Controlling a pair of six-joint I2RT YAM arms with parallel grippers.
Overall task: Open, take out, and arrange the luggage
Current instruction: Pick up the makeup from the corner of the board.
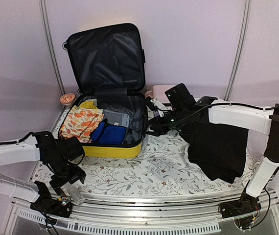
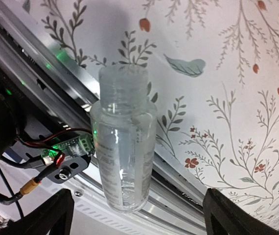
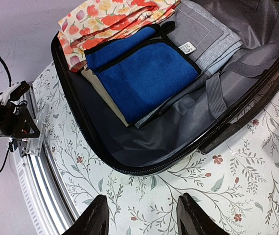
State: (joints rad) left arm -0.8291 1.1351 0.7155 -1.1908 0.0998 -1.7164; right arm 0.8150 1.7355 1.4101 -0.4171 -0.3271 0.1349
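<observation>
Open on the floral surface [image 1: 154,169]: yellow luggage [image 1: 112,150], lid upright toward the back wall, black lining showing. Inside, packed toward its left: orange flowered cloth [image 1: 81,122], blue towel [image 1: 111,133], folded grey cloth [image 1: 118,118]; along its right wall, bare lining only.

Right fingers [image 3: 98,218] just off the luggage's right side, above the surface, parted about halfway, nothing between them.

Left fingers [image 2: 46,215] well in front of the luggage's left corner, down by the metal rail [image 1: 144,201], spread wide to either side of a clear plastic bottle [image 2: 125,152] lying there, clear of it on both sides.

Right of the luggage, a black garment [image 1: 218,147] spread over the surface. Behind the luggage on the left, a small bowl [image 1: 67,99]; behind on the right, a pale pink box [image 1: 160,92], partly hidden by the right arm.
</observation>
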